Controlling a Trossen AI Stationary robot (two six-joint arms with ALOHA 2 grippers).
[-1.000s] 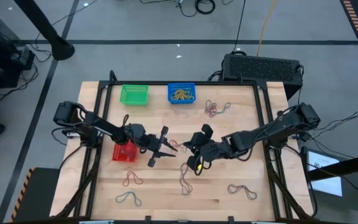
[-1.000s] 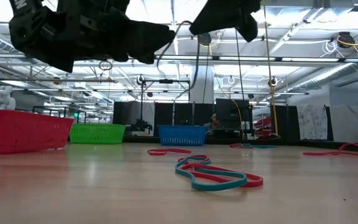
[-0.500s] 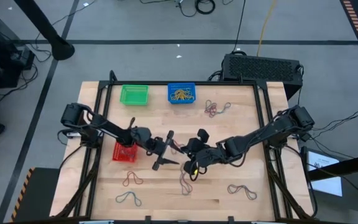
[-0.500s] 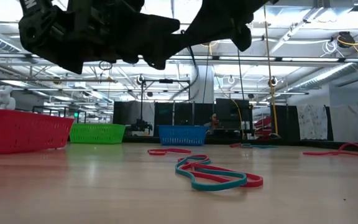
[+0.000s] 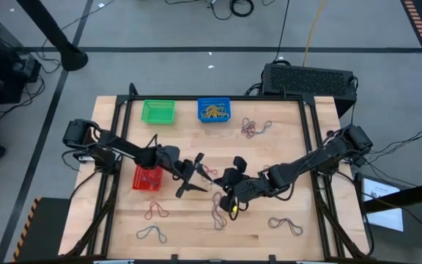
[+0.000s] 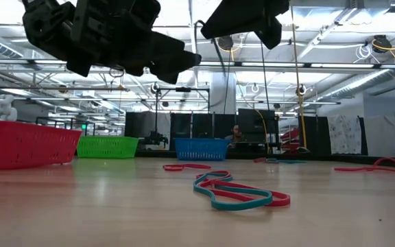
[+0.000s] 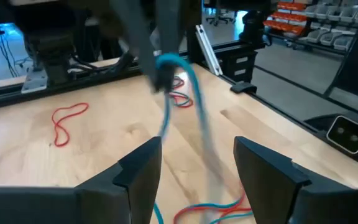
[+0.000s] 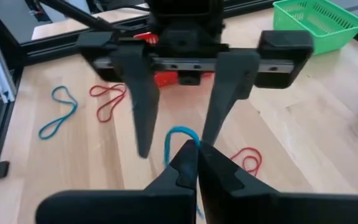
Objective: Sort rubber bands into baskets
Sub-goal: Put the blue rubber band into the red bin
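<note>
One blue rubber band (image 8: 180, 135) is hanging in the air above the middle of the table (image 5: 269, 147), pinched in your right gripper (image 8: 196, 163), whose fingers are clenched tight on it. Facing it, your left gripper (image 5: 193, 176) is hovering with its fingers spread apart on either side of the band, gripping nothing. Around you, the red basket (image 5: 146, 178) is sitting just behind the left gripper, the green basket (image 5: 158, 111) and the blue basket (image 5: 215, 110) are standing at the far edge, and other loose bands (image 5: 256, 128) are lying scattered on the wood.
</note>
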